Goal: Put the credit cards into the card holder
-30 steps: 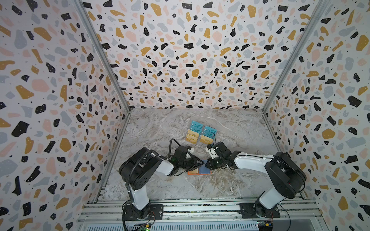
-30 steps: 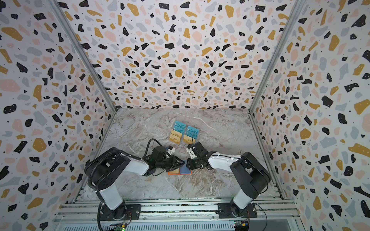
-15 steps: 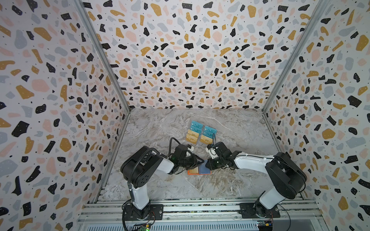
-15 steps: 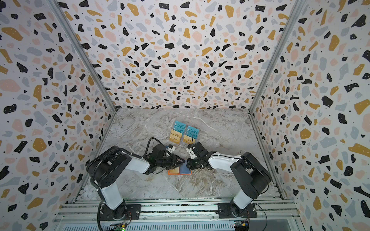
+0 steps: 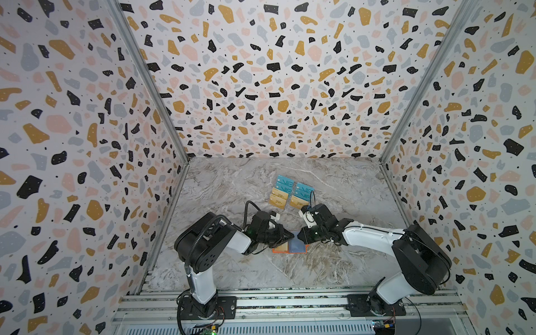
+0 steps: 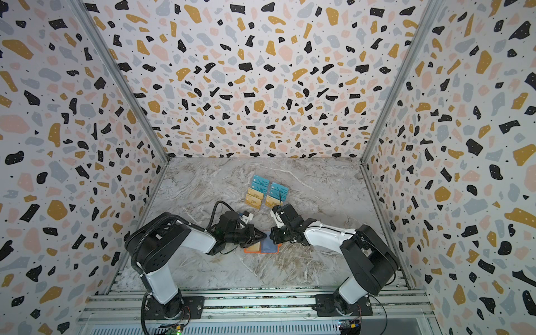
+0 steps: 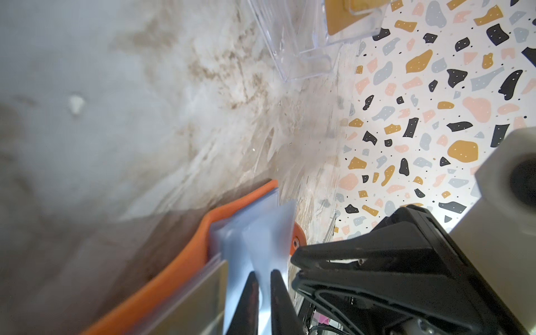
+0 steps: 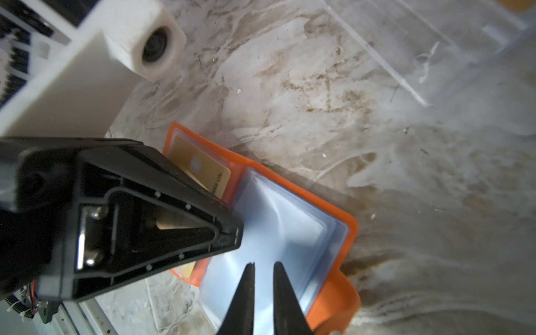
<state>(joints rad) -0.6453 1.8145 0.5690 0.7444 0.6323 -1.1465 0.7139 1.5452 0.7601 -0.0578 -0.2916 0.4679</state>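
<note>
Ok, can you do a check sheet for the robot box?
Surface: grey marbled tabletop, no spills seen.
Job's things: orange snap wallet lies open; one tan-gold plastic card inside; more tan-gold cards in the clear plastic rack.
Clutter: teal VIP cards share that rack.
Grippers: left gripper pinches a clear wallet sleeve; right gripper nearly shut over the sleeves, grip unclear.
Cables: black cable loops above left wrist.
Surroundings: speckled terrazzo walls, metal front rail.

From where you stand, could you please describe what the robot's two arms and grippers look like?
Both the left arm and right arm pair bulky black joints with glossy white link shells. A black cable loops above the left wrist. The left gripper and right gripper are black triangular ribbed frames tapering to thin pointed fingers. Each wrist carries a white boxy camera.
</note>
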